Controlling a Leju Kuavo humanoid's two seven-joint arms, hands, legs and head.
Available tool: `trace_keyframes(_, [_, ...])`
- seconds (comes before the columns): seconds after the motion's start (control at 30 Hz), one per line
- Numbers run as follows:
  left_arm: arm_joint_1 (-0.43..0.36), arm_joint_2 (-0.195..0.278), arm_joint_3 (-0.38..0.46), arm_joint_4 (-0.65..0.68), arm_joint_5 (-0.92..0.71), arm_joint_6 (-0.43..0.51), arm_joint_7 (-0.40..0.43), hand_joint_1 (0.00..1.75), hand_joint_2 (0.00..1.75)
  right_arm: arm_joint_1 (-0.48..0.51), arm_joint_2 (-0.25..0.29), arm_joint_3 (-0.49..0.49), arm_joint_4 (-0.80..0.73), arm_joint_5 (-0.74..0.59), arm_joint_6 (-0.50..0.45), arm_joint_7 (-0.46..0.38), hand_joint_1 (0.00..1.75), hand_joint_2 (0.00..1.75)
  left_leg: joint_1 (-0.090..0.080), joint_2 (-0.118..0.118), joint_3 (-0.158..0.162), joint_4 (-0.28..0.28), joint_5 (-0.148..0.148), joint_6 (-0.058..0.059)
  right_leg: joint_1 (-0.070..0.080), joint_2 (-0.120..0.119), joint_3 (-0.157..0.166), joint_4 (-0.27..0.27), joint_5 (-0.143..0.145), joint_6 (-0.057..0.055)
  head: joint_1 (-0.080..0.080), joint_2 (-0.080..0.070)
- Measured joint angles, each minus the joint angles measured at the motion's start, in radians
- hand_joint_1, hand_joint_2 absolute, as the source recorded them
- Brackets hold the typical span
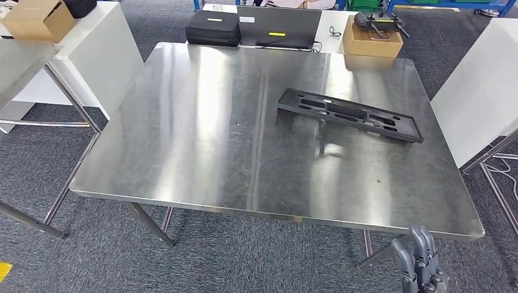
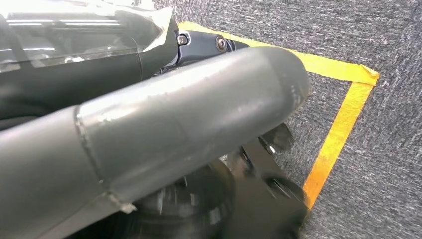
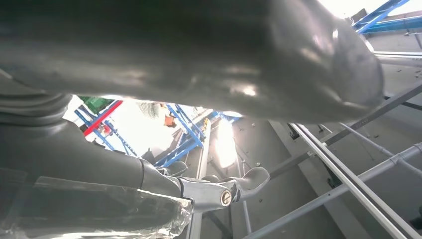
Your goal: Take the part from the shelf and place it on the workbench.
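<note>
The part (image 1: 350, 114) lies flat on the worktop (image 1: 201, 134), right of centre. The right hand (image 1: 421, 264) hangs below the near edge, fingers apart, empty; the left hand's (image 2: 164, 124) fingers I cannot tell. Best withdraw without nudging the part.

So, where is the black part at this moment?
In the head view the black part lies flat on the right half of the steel workbench, toward its far edge, nearer the cardboard box than the right hand.
</note>
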Motion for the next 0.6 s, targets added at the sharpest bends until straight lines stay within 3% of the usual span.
trace_keyframes(0.07, [-0.001, 0.0, 0.0, 0.0, 0.0, 0.0, 0.0, 0.0, 0.0, 0.0, 0.001, -0.001, 0.0, 0.0, 0.0, 0.0, 0.0, 0.0, -0.002, -0.007, 0.051, -0.089, 0.015, 0.005, 0.003, 0.001, -0.013, 0.01, 0.009, 0.014, 0.001, 0.0])
trace_keyframes(0.13, [0.0, -0.001, 0.0, 0.0, 0.0, 0.0, 0.0, 0.0, 0.0, 0.0, 0.002, -0.001, 0.0, 0.001, 0.0, 0.0, 0.0, 0.0, -0.011, -0.011, 0.042, -0.095, 0.019, 0.023, 0.006, 0.001, -0.021, 0.009, 0.021, 0.032, 0.004, 0.0])
trace_keyframes(0.2, [-0.001, -0.001, 0.0, 0.0, 0.0, 0.0, 0.0, 0.0, 0.0, 0.002, 0.002, -0.002, 0.0, 0.001, 0.0, 0.0, 0.0, 0.0, -0.016, -0.006, 0.025, -0.101, 0.034, 0.046, 0.003, 0.001, -0.035, 0.023, 0.01, 0.041, 0.005, 0.0])
trace_keyframes(0.27, [-0.001, -0.001, 0.0, 0.0, 0.0, 0.0, 0.0, 0.0, 0.0, 0.003, 0.003, -0.003, 0.001, 0.001, 0.0, 0.0, 0.0, 0.0, -0.017, 0.001, 0.003, -0.105, 0.052, 0.068, -0.001, 0.002, -0.07, 0.105, -0.057, 0.031, 0.008, 0.0])
trace_keyframes(0.33, [0.0, -0.001, 0.0, 0.0, 0.0, 0.0, 0.0, 0.0, 0.0, 0.003, 0.003, -0.005, 0.002, 0.0, 0.0, 0.0, 0.0, 0.0, -0.022, 0.007, -0.021, -0.104, 0.07, 0.077, 0.002, 0.002, -0.112, 0.238, -0.137, 0.023, 0.012, 0.0])
trace_keyframes(0.37, [0.0, -0.001, 0.0, 0.0, 0.0, 0.0, 0.0, 0.0, 0.0, 0.004, 0.003, -0.006, 0.002, 0.0, 0.0, 0.0, 0.0, 0.0, -0.025, 0.009, -0.033, -0.104, 0.079, 0.078, 0.003, 0.002, -0.119, 0.287, -0.157, 0.026, 0.012, 0.0])
trace_keyframes(0.4, [0.0, -0.001, 0.0, 0.0, 0.0, 0.0, 0.0, 0.0, 0.0, 0.004, 0.003, -0.007, 0.003, -0.001, 0.0, 0.001, 0.0, 0.0, -0.027, 0.011, -0.045, -0.103, 0.087, 0.078, 0.004, 0.002, -0.111, 0.307, -0.158, 0.032, 0.012, 0.0])
trace_keyframes(0.43, [0.001, -0.001, 0.001, 0.0, 0.006, -0.002, -0.004, 0.0, 0.0, -0.001, 0.006, -0.01, 0.008, -0.014, 0.001, 0.012, 0.0, 0.0, -0.03, 0.011, -0.054, -0.102, 0.095, 0.077, 0.006, 0.002, -0.082, 0.287, -0.141, 0.039, 0.012, 0.0])
trace_keyframes(0.5, [0.001, -0.001, 0.01, 0.0, 0.037, -0.016, -0.028, 0.0, 0.0, -0.075, 0.026, -0.046, 0.107, -0.118, 0.02, 0.088, 0.0, 0.0, -0.03, 0.015, -0.064, -0.101, 0.109, 0.071, 0.014, 0.003, 0.02, 0.149, -0.093, 0.045, 0.012, 0.0])
trace_keyframes(0.53, [0.001, -0.001, 0.019, 0.0, 0.056, -0.025, -0.043, 0.0, 0.0, -0.147, 0.036, -0.081, 0.214, -0.216, 0.043, 0.144, 0.0, 0.0, -0.031, 0.02, -0.067, -0.101, 0.117, 0.066, 0.022, 0.003, 0.072, 0.064, -0.079, 0.042, 0.011, 0.0])
trace_keyframes(0.6, [-0.005, -0.002, 0.038, 0.001, 0.08, -0.038, -0.066, 0.0, 0.0, -0.299, 0.027, -0.227, 0.57, -0.562, 0.106, 0.222, 0.0, 0.0, -0.029, 0.024, -0.073, -0.101, 0.134, 0.058, 0.034, -0.008, 0.12, -0.038, -0.075, 0.024, 0.005, 0.0])
